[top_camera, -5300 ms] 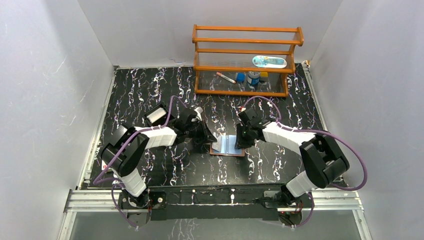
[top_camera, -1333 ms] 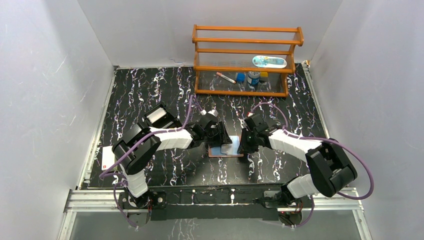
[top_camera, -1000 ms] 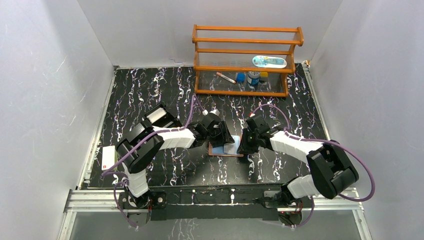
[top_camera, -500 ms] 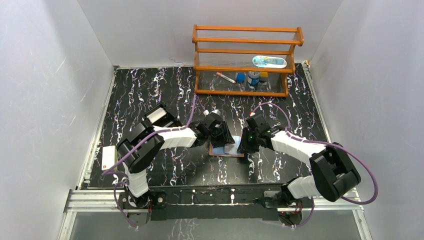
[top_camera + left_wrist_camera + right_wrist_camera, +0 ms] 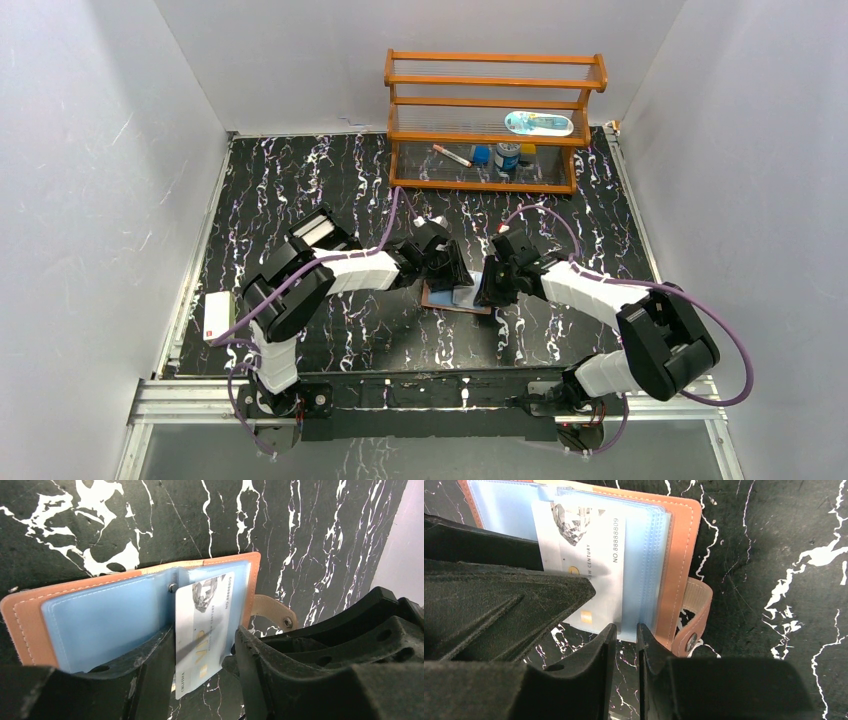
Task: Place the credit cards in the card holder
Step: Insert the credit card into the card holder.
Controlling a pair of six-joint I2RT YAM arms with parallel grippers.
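1. Card holder (image 5: 452, 299) is lying open, blue sleeves up, on the worktop (image 5: 300, 180). It is sitting midway between the left and right edges, nearer the near edge.
2. Left gripper (image 5: 204, 647) is part open over a pale credit card (image 5: 584, 555). The card's leading end is overlapping the sleeves; cannot tell if it is inside a pocket.
3. Right gripper (image 5: 626, 628) is nipping a sleeve's edge, fingers nearly together.
4. Second card (image 5: 215, 317) is lying by the left edge, well apart.
5. Wooden rack (image 5: 495, 120) is standing at the far edge.
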